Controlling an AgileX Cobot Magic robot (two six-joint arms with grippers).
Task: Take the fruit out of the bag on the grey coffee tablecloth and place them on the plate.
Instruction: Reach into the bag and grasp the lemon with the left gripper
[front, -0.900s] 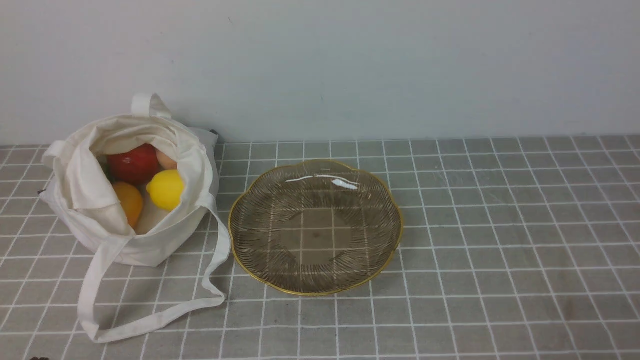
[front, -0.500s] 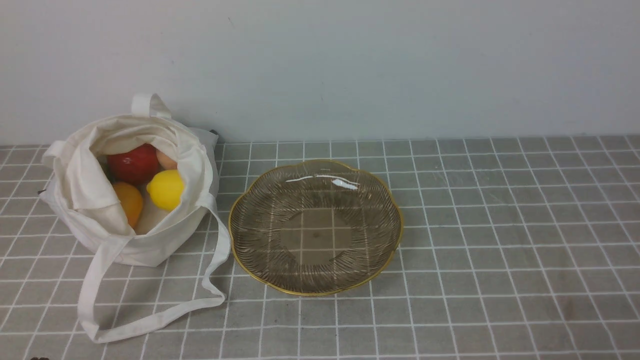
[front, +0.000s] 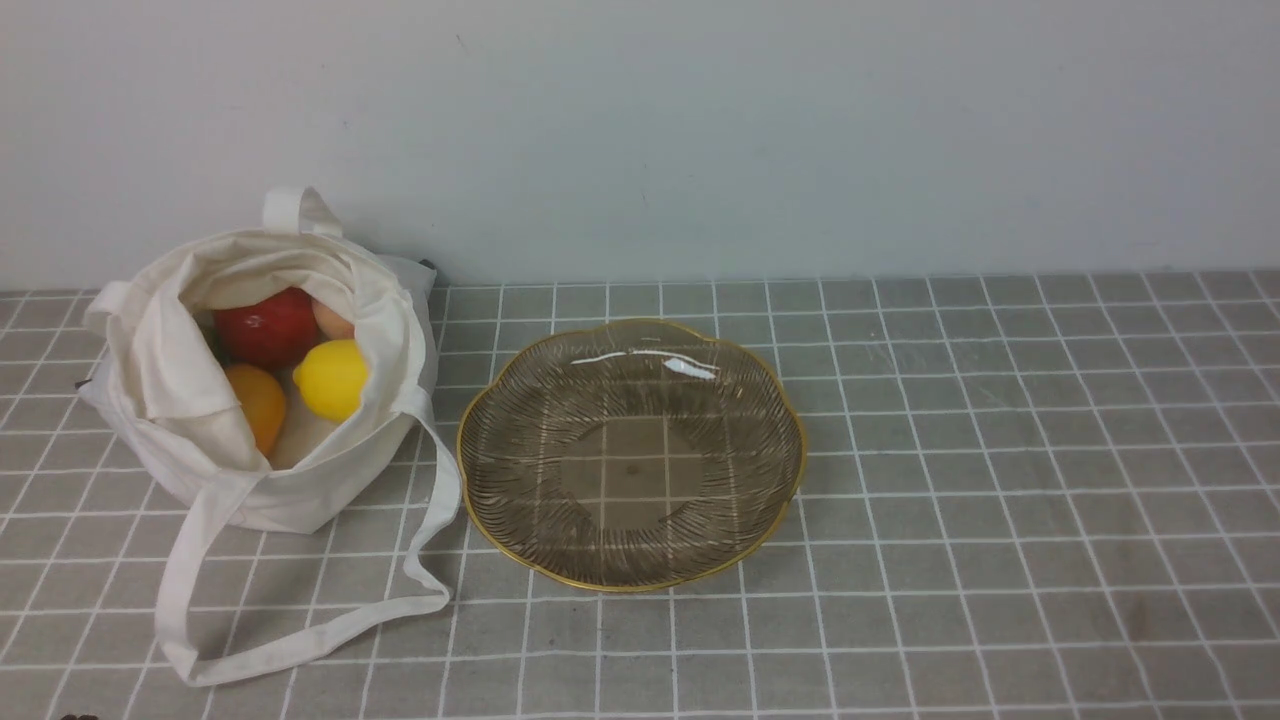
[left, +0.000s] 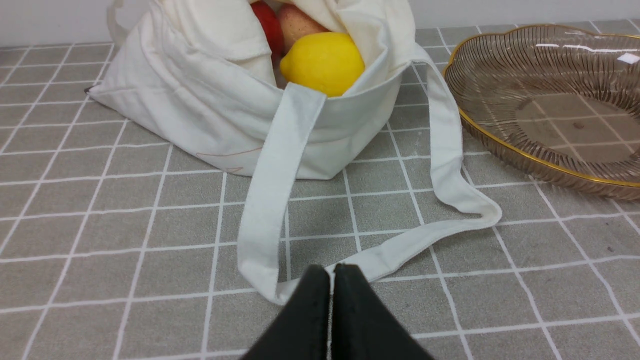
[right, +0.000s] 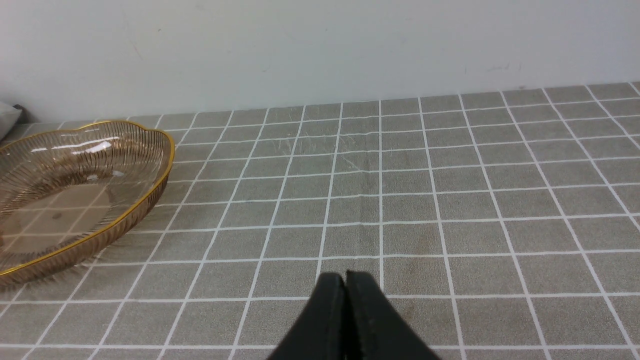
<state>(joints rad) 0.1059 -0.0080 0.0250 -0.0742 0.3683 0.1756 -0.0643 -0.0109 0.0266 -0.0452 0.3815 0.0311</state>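
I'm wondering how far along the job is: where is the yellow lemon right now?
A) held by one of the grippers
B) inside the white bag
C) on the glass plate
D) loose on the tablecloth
B: the lemon sits in the open mouth of the bag, and the plate beside it has no fruit on it.

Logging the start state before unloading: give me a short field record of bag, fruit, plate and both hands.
bag: cream-white cloth tote bag, open, left of plate
fruit visible inside: yellow lemon, red round fruit, orange fruit, pale peach fruit
plate: ribbed brownish glass plate, gold rim, empty
left hand: shut, empty
right hand: shut, empty
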